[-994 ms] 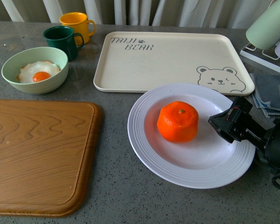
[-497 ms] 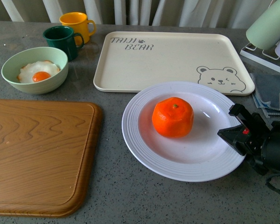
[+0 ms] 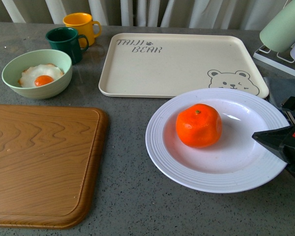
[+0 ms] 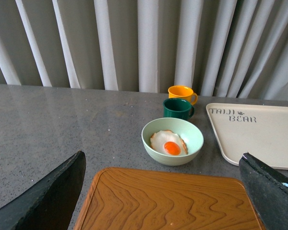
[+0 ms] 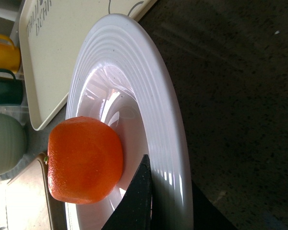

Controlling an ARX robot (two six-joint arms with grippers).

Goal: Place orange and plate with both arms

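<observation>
The orange (image 3: 198, 125) sits in the well of the white ridged plate (image 3: 187, 169), near the table's right side just in front of the cream bear tray. My right gripper (image 3: 274, 138) is shut on the plate's right rim, one finger over the rim and one under it. In the right wrist view the plate's rim (image 5: 156, 110) runs between the jaws and the orange (image 5: 84, 160) lies close beside the inner finger. My left gripper (image 4: 163, 191) is open and empty, above the wooden board; it does not show in the front view.
A wooden cutting board (image 3: 39, 162) lies at the front left. A pale green bowl (image 3: 37, 73) with a fried egg, a dark green mug (image 3: 66, 43) and a yellow mug (image 3: 81, 24) stand at the back left. The bear tray (image 3: 177, 61) lies behind the plate. A rack with a pale green cup (image 3: 285, 27) stands at the back right.
My right gripper has moved right and pulled the plate with the orange to the right. The plate had first shifted a little left and back.
</observation>
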